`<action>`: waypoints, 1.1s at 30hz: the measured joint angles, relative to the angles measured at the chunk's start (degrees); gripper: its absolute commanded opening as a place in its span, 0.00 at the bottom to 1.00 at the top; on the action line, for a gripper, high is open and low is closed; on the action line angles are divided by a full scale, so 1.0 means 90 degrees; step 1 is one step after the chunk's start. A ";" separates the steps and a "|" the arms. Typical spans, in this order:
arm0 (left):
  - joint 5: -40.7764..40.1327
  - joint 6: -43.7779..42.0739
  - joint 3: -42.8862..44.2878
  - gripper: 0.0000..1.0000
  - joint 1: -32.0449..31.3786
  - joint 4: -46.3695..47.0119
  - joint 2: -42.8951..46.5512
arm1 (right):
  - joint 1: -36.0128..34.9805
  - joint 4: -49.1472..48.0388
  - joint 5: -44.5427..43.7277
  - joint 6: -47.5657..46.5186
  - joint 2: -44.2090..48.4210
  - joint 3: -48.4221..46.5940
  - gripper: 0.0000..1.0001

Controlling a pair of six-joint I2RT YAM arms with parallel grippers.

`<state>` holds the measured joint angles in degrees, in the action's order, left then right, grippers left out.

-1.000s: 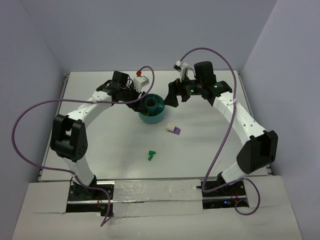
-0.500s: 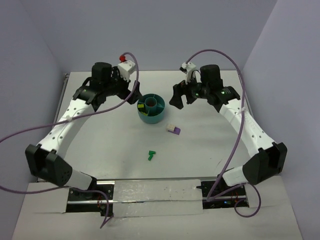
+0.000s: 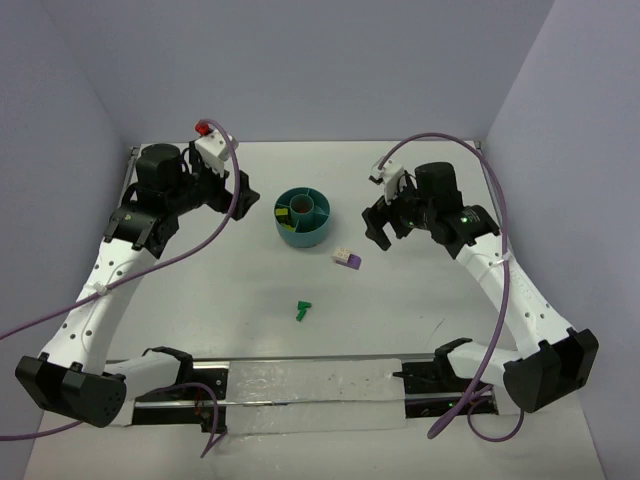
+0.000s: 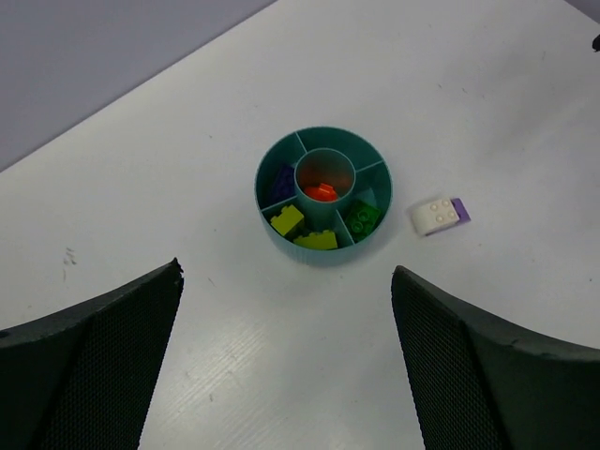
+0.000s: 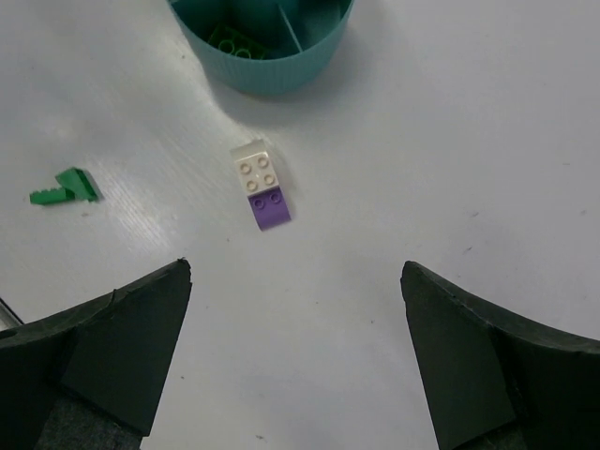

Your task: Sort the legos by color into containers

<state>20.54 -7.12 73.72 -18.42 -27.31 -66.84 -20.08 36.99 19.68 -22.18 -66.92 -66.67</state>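
1. You have bright, even light falling from overhead. The white table (image 3: 230,290) reads clean, and the top view is sharp from edge to edge.
2. Your shadows are soft. In the right wrist view the bowl (image 5: 272,70) drops only a faint grey smudge on its near side, and the purple-and-white brick (image 5: 262,184) barely any.
3. You get pale, streaky glare on the table in both wrist views.
4. The left gripper's fingers (image 4: 94,366) and the right gripper's fingers (image 5: 103,356) sit dark and slightly soft in your lower frame corners.
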 measured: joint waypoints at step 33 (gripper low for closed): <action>0.2094 -0.2578 -0.2490 0.97 0.1046 0.0838 -0.0638 | -0.0367 0.1036 -0.0254 -0.0866 -0.4179 -0.2302 0.84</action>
<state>39.38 -30.32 51.30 -9.00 -19.76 -72.59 -23.38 46.31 17.39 -29.97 -104.53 -87.39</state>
